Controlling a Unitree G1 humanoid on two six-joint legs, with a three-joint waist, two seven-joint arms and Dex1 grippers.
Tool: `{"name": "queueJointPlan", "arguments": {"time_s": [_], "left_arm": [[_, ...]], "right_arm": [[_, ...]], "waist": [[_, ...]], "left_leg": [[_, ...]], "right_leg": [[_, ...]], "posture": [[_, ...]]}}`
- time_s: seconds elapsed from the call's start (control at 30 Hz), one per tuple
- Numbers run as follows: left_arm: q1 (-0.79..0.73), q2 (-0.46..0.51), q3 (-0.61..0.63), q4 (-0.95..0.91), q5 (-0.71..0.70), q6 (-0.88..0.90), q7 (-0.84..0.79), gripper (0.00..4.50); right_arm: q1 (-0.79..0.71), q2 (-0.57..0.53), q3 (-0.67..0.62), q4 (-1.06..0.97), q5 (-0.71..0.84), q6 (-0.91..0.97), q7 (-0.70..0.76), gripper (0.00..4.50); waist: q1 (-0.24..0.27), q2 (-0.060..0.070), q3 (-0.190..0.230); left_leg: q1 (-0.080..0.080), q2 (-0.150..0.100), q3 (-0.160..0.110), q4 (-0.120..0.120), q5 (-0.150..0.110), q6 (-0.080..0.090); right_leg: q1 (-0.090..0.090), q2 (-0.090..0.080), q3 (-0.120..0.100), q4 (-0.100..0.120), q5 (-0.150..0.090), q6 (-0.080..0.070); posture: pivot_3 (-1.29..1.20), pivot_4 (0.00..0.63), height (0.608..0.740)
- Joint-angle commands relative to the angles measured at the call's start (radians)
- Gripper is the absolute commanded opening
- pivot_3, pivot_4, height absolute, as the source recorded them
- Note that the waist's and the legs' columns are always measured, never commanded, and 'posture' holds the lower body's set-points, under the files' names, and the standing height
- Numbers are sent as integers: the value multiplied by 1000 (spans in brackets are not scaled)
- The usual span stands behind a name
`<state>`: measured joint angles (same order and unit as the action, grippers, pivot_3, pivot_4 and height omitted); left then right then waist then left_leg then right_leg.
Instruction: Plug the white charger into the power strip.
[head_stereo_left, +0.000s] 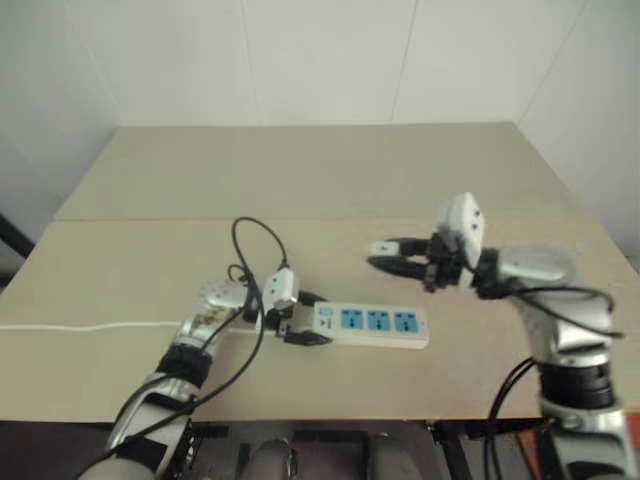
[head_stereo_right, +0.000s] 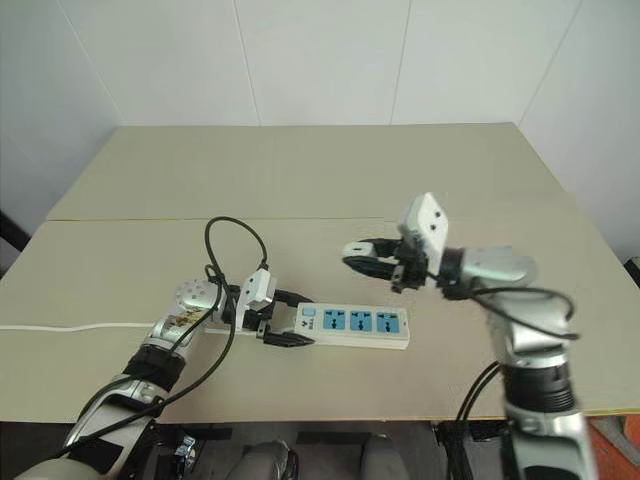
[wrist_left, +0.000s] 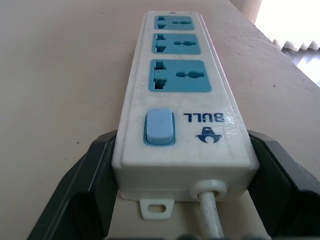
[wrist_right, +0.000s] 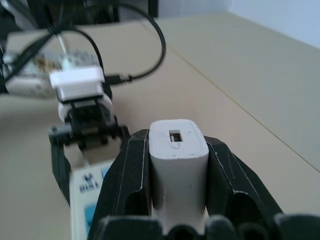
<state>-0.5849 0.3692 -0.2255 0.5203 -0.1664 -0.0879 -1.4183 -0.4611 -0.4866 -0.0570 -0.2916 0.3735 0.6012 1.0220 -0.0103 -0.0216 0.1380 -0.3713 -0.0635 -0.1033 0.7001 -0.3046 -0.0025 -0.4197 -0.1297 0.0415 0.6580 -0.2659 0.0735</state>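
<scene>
The right gripper (wrist_right: 175, 165) is clamped on the white charger (wrist_right: 177, 160), held in the air — above and a little behind the power strip (head_stereo_left: 372, 324), well apart from it. The left gripper (wrist_left: 180, 165) pinches the strip's switch end, one finger on each side, the strip flat on the table (head_stereo_left: 300, 170).

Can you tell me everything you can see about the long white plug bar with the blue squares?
The power strip is a long white plastic bar lying flat on the tan table. It has three blue socket panels in a row, all empty, then a pale blue switch and a printed logo. A thin white cord leaves the switch end. The left gripper is clamped on the sides of that end.
</scene>
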Motion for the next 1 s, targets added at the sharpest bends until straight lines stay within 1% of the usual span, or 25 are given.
{"name": "queueJointPlan", "arguments": {"time_s": [0.03,0.13,0.2,0.43,0.67,1.0], "left_arm": [[-1,-2,-23,30,20,2,-3,3277],[-5,-2,-23,36,21,1,-4,3277],[-8,-2,-23,39,22,0,-6,3277],[-11,2,-26,32,24,2,-10,3277],[-6,4,-27,20,24,10,-7,3277],[2,10,-26,2,20,20,-6,3277]], "right_arm": [[23,54,33,-3,20,-105,-24,1172],[49,90,85,51,-13,-199,-28,1172],[52,109,94,78,2,-214,-32,1172],[71,126,149,176,-12,-323,-11,1172],[91,112,177,211,-10,-356,14,1172],[83,96,180,267,-18,-391,31,1172]], "waist": [[-2,0,0],[-3,0,0],[-5,0,0],[-4,0,0],[-5,0,0],[-5,0,0]], "left_leg": [[0,0,0,0,0,0],[1,0,0,0,0,1],[2,0,0,1,0,0],[2,0,0,1,0,0],[2,0,0,1,0,0],[2,0,0,1,0,0]], "right_leg": [[0,0,0,0,0,0],[1,0,0,1,0,0],[1,0,0,1,0,0],[1,0,0,2,0,0],[1,0,0,2,0,0],[1,0,0,2,0,0]], "posture": [[0,150,740],[0,150,740],[0,150,740],[0,150,740],[0,150,740],[0,150,740]]}}
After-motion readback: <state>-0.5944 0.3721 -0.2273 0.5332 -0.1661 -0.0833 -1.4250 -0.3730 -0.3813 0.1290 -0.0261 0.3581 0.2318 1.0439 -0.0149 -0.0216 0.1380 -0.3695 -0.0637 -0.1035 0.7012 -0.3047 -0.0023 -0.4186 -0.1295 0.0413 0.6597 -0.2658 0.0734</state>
